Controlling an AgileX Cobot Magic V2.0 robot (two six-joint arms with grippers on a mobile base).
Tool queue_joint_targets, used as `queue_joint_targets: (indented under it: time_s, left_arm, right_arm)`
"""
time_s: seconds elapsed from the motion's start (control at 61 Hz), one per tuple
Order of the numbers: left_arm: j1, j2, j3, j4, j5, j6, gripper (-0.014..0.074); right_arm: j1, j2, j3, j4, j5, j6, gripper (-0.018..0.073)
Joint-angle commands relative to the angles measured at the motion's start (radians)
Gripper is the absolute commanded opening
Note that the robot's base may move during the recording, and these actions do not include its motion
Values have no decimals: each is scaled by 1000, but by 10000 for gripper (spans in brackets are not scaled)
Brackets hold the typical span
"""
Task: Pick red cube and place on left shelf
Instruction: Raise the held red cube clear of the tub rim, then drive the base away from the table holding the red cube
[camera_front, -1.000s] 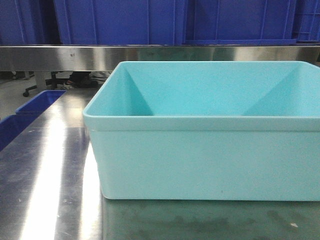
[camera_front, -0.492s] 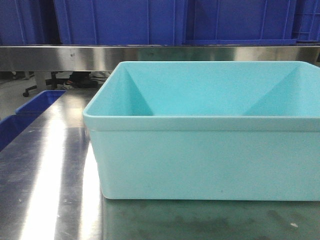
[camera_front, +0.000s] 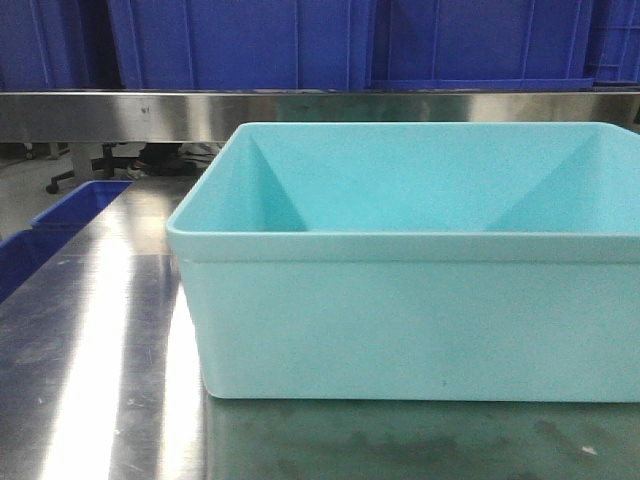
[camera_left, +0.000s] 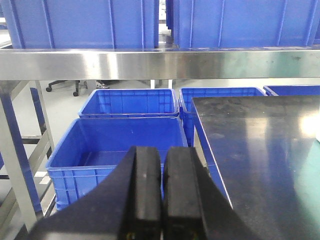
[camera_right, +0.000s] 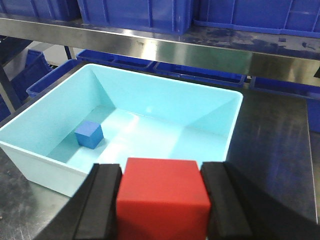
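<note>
The bin (camera_front: 400, 320) stands on the counter (camera_front: 90, 380), with a loose cube (camera_right: 89, 134) inside near its left wall. Crates (camera_front: 240, 40) sit on the shelf (camera_front: 120, 112) behind and above it.

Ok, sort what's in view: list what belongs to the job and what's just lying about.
Job: red cube, held in the right gripper; steel shelf.
Lying about: teal bin; blue cube inside it; blue crates; left gripper, shut and empty.
</note>
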Motion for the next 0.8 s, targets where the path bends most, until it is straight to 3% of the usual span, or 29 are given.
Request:
queue_joint_targets:
  time_s: [0.0, 0.787]
  left_arm:
    - [-7, -15, 23, -7, -86, -1, 102]
    - [-7, -15, 23, -7, -86, -1, 102]
  right_arm:
    - [2, 14, -24, -8, -80, -9, 267]
    - [2, 14, -24, -8, -80, -9, 267]
